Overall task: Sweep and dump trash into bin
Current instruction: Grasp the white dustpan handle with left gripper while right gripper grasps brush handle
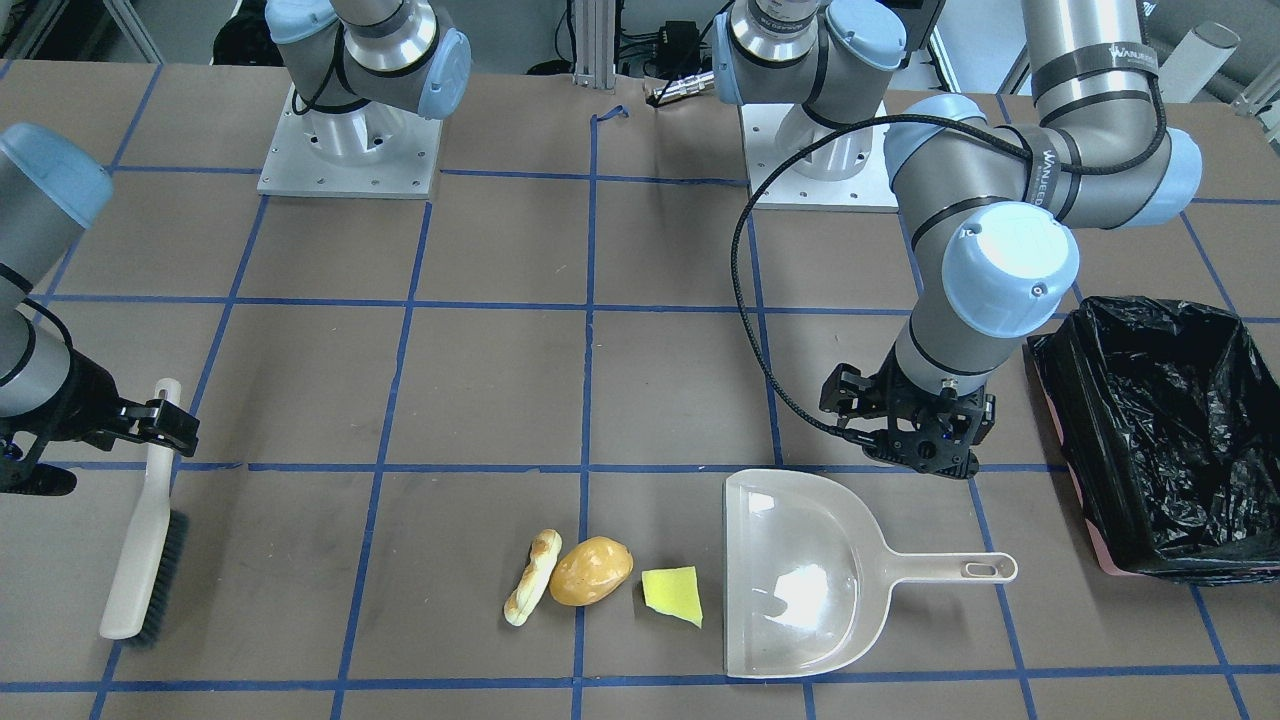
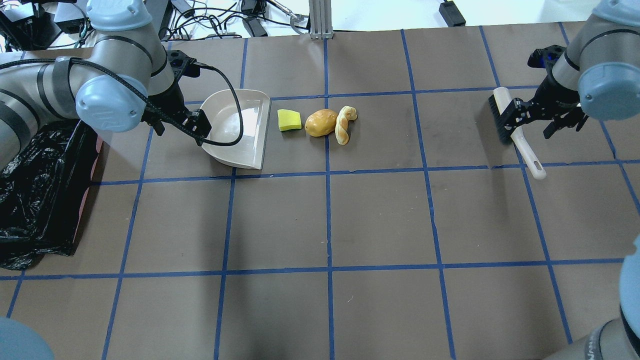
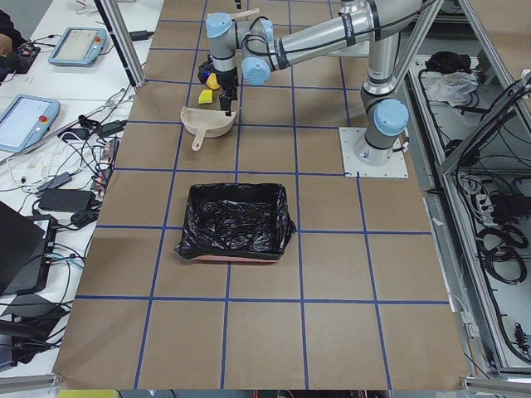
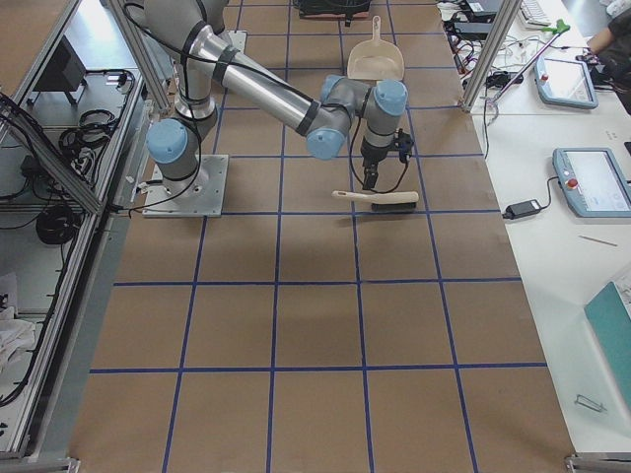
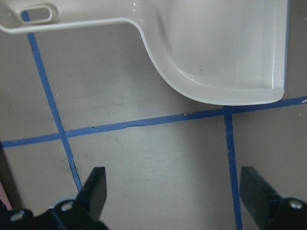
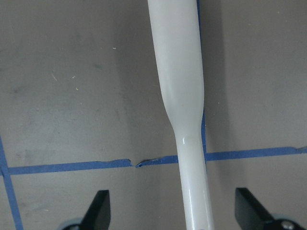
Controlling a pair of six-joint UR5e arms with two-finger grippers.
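The trash lies in a row on the table: a pale bread stick (image 1: 532, 576), a golden-brown bun (image 1: 591, 571) and a yellow wedge (image 1: 673, 594). A beige dustpan (image 1: 800, 575) lies just beside the wedge, its mouth toward it. My left gripper (image 1: 920, 445) is open and empty, well above the table next to the dustpan's handle (image 5: 72, 24). My right gripper (image 1: 160, 420) is open, its jaws still above the white brush handle (image 6: 180, 86) without closing on it. The brush (image 1: 145, 545) lies flat on the table. The bin (image 1: 1170, 430), lined with a black bag, stands beyond the left arm.
The two arm bases (image 1: 350, 150) stand at the robot's side of the table. Blue tape lines (image 2: 327, 220) divide the brown table into squares. The bin also shows in the overhead view (image 2: 40, 190), at the table's left edge.
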